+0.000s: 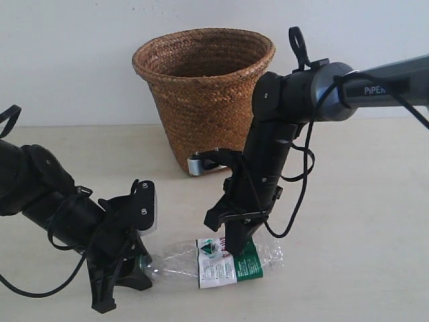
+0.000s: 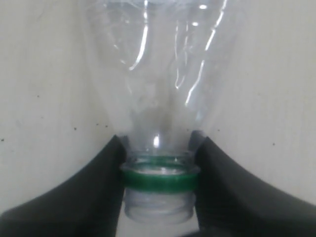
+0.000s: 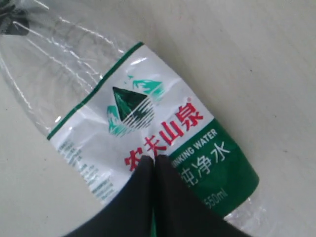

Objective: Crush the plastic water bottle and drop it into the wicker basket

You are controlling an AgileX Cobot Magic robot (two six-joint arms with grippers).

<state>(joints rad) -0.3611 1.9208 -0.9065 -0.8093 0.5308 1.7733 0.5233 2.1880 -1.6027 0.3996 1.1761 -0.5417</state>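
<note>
The plastic water bottle (image 1: 221, 263) lies on its side on the table, in front of the wicker basket (image 1: 201, 87). Its clear body looks dented and its green-and-white label (image 3: 148, 113) is creased. My left gripper (image 1: 142, 258) is shut on the bottle's neck; in the left wrist view both fingers (image 2: 98, 182) clamp it beside the green ring (image 2: 160, 178), and the threaded mouth shows no cap. My right gripper (image 1: 238, 247) comes down from above, shut, with its joined tips (image 3: 154, 160) pressing on the label by the red characters.
The beige table (image 1: 362, 201) runs back to a pale wall. The basket stands upright at the back centre, behind the right arm's wrist. The right arm's cable (image 1: 301, 188) loops beside its forearm. The left arm lies low at the front left.
</note>
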